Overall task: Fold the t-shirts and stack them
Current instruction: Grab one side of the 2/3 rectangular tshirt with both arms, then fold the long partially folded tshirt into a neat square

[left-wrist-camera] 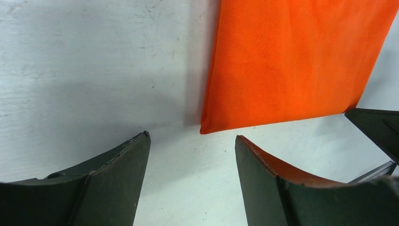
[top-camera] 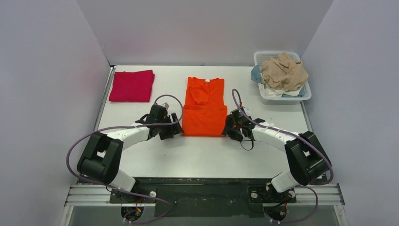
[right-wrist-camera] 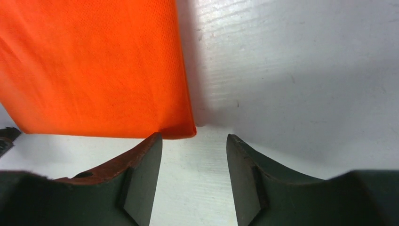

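Orange soft-knit t-shirt [top-camera: 204, 110] lies flat at the middle of white table [top-camera: 202, 155], sides folded in, light and limp, likely best pinched at both near hem corners, where left gripper [left-wrist-camera: 190, 141] and right gripper [right-wrist-camera: 194, 141] sit with jaws apart, gripping nothing.
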### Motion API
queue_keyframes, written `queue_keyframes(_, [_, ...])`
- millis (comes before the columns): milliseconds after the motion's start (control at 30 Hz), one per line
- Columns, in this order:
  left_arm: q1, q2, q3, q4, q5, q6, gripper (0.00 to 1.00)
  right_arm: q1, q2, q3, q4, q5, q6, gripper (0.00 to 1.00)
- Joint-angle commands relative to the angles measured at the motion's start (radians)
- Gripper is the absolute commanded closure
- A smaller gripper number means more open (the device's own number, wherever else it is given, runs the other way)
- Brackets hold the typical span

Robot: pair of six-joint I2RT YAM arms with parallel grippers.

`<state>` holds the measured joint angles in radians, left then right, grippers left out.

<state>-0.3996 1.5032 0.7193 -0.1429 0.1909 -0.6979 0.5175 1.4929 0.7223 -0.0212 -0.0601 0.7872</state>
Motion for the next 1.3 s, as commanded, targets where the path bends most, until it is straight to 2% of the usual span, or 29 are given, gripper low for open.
queue_keyframes(0, [-0.024,0.05,-0.002,0.094,-0.002,-0.045,0.25,0.008,0.033,-0.008,0.103,0.021,0.053,0.53])
queue_keyframes(200, [-0.044,0.134,0.015,0.126,0.003,-0.061,0.41,0.01,0.07,-0.017,0.131,0.02,0.062,0.7])
queue_keyframes(233, [-0.051,0.14,0.016,0.127,0.003,-0.061,0.47,0.01,0.076,-0.018,0.133,0.019,0.063,0.73])
queue_keyframes(300, [-0.062,0.158,0.024,0.127,0.006,-0.062,0.58,0.01,0.09,-0.019,0.14,0.008,0.068,0.81])
queue_keyframes(400, [-0.086,0.19,0.044,0.128,-0.005,-0.065,0.98,0.01,0.1,-0.032,0.171,-0.017,0.084,0.95])
queue_keyframes(433, [-0.089,0.193,0.048,0.128,-0.006,-0.064,1.0,0.009,0.099,-0.036,0.173,-0.033,0.089,0.98])
queue_keyframes(500, [-0.091,0.19,0.057,0.09,-0.027,-0.078,1.0,0.008,0.088,-0.029,0.159,-0.078,0.069,1.0])
queue_keyframes(667, [-0.143,0.029,-0.05,0.011,-0.056,-0.109,1.0,0.015,0.017,0.024,-0.127,-0.226,-0.062,1.0])
queue_keyframes(700, [-0.155,0.002,-0.071,-0.047,-0.069,-0.111,1.0,0.019,-0.002,0.01,-0.171,-0.246,-0.068,1.0])
queue_keyframes(767, [-0.19,-0.09,-0.094,-0.164,-0.122,-0.111,1.0,0.026,-0.067,-0.019,-0.24,-0.301,-0.077,1.0])
queue_keyframes(900, [-0.249,-0.401,-0.133,-0.383,-0.173,-0.121,1.0,0.05,-0.248,-0.052,-0.431,-0.345,-0.117,1.0])
queue_keyframes(1100, [-0.35,-0.744,-0.067,-0.605,-0.095,-0.207,1.0,0.119,-0.45,-0.021,-0.607,-0.498,-0.123,1.0])
queue_keyframes(1267, [-0.366,-0.842,0.018,-0.622,-0.117,-0.226,1.0,0.117,-0.499,0.061,-0.638,-0.571,-0.111,1.0])
